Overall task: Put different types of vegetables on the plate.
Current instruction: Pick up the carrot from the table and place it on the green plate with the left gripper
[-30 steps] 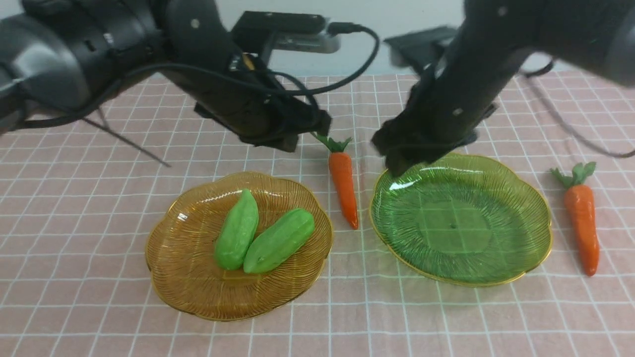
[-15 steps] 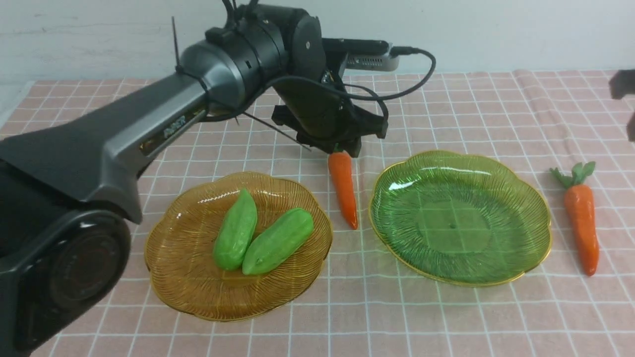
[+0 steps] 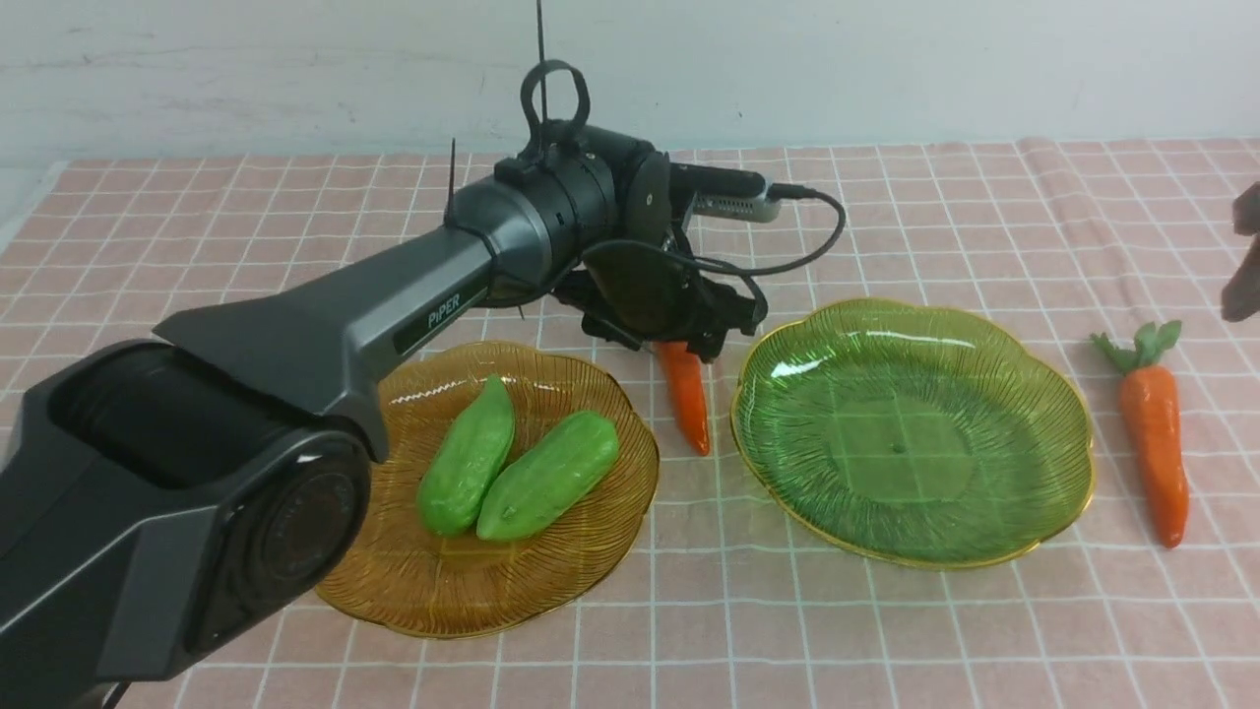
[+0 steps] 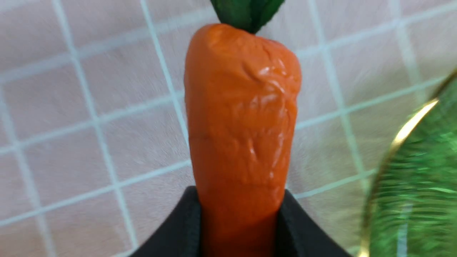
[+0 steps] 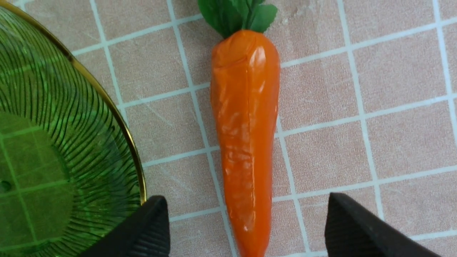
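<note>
Left gripper clamped on mid carrot; carrot on cloth between amber plate and green plate. Right gripper spread wide over right carrot, fingers clear of it. 2 gourds on amber plate, touching.

Tablecloth: pink, thin white grid lines, covers nearly the whole frame below the wall. Lies mostly flat, with a low crease ridge in the upper right, near its far edge. Both wrist views show the same pink squares and white lines close up, the weave slightly fuzzy. Wall: off-white, runs across the top of the frame, faint grey scuffs at upper left. Pale bare surface shows at the far left edge, beyond the cloth.
</note>
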Controlling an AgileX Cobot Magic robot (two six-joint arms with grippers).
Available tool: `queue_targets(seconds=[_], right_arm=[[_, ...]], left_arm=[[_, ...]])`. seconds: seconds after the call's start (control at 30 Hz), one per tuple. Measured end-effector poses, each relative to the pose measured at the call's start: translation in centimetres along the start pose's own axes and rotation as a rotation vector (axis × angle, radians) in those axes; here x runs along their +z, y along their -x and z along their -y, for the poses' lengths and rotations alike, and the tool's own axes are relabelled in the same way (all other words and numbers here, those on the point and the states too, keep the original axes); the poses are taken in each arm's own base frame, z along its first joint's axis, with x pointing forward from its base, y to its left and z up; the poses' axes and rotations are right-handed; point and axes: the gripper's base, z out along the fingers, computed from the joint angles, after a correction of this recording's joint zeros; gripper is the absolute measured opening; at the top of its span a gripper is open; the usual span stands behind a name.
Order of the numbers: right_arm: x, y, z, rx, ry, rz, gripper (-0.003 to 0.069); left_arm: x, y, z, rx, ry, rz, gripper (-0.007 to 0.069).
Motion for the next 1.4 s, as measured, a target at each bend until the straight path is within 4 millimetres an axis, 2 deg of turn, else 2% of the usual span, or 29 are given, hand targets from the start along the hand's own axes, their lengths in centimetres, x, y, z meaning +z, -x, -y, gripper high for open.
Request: queue_targets(seconds=[0.2,0.3,0.4,0.5,0.67,0.77,0.83,0.93,1.0,1.03,1.13,1.23,1.33,1.4], right_arm=[[0.1,0.5,0.0,0.005,0.002,0.055,0.053],[0.3,0.8,0.0,0.008,0.006,0.081,0.053],[0.9,1.0,0.1,0.01,0.004,0.077,0.053],[2.8,1.0,0.3,0.017,0.0,0.04,0.053],[5.2,1.0,0.7,0.025,-0.006,-0.007,0.053],[6.4,1.0,0.8,0.028,-0.009,-0.031,0.0526],[7.3,0.9,1.0,0.031,-0.012,-0.051,0.0499],[7.5,0.8,1.0,0.032,-0.012,-0.057,0.0406],[7.4,0.9,1.0,0.032,-0.012,-0.053,0.0264],[7.2,0.9,1.0,0.031,-0.012,-0.051,0.0237],[6.3,0.9,0.8,0.028,-0.009,-0.038,0.0253],[3.6,0.9,0.3,0.028,0.008,0.006,0.0255],[0.5,0.6,-0.7,0.031,0.053,0.049,0.0255],[-0.8,0.3,-1.5,0.017,0.079,0.067,0.0255]], left_arm=[[-5.6,1.9,1.1,0.0,-0.049,0.046,0.0179],[-6.6,1.7,2.6,0.015,-0.102,0.036,0.0179],[-6.5,1.0,4.5,0.032,-0.16,0.008,0.0179],[-5.7,0.1,6.5,0.047,-0.202,-0.029,0.0179],[-4.3,-1.3,8.7,0.079,-0.223,-0.078,0.018],[-3.7,-1.7,9.2,0.088,-0.224,-0.091,0.0189],[-3.0,-2.1,9.6,0.093,-0.225,-0.108,0.0208],[-2.2,-2.5,9.7,0.089,-0.228,-0.133,0.0246],[-1.6,-2.8,9.6,0.09,-0.222,-0.162,0.0312],[-1.5,-3.0,9.6,0.09,-0.218,-0.175,0.0354],[-1.4,-3.3,9.5,0.094,-0.21,-0.203,0.0437],[-1.5,-3.2,9.4,0.094,-0.208,-0.205,0.0516],[-2.0,-3.1,9.4,0.094,-0.21,-0.198,0.0547],[-2.9,-2.7,9.3,0.093,-0.212,-0.184,0.0559]])
